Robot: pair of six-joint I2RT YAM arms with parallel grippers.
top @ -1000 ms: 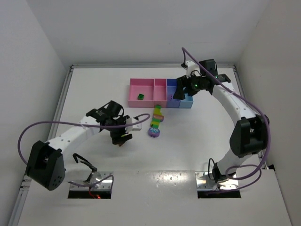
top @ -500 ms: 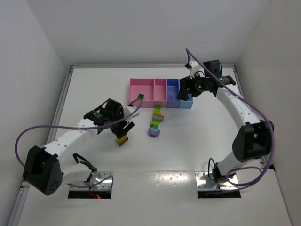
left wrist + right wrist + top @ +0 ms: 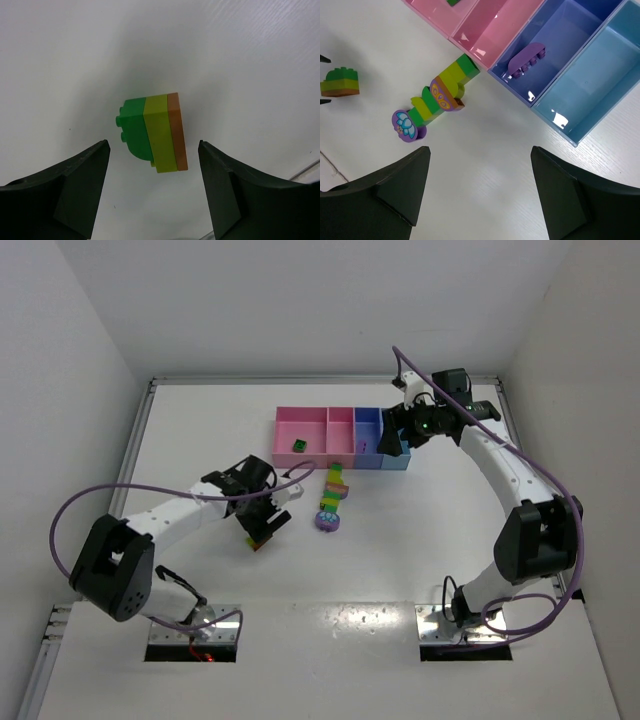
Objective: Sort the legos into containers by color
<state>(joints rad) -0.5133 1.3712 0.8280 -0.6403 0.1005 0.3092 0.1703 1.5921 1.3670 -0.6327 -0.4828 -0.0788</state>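
Note:
A small green, yellow and orange lego stack [image 3: 155,132] lies on the white table, also in the top view [image 3: 260,538]. My left gripper [image 3: 152,145] is open above it, with the stack just beyond the fingertips and untouched. A multicoloured lego strip [image 3: 333,487] and a round purple piece [image 3: 328,521] lie below the compartment tray [image 3: 318,461]. My right gripper [image 3: 480,150] is open and empty, hovering near the tray's blue end [image 3: 392,436]. A green brick [image 3: 299,446] sits in a pink compartment. A purple brick [image 3: 526,59] lies in the purple-blue compartment.
The light blue compartment [image 3: 590,90] holds nothing visible. A white camera housing is mounted on my left gripper. White walls close in the table at the left, back and right.
The left gripper has moved down slightly and now sits over the green-yellow-orange stack, which lies on the table. The right arm shifted slightly right a second ago, then stayed still.

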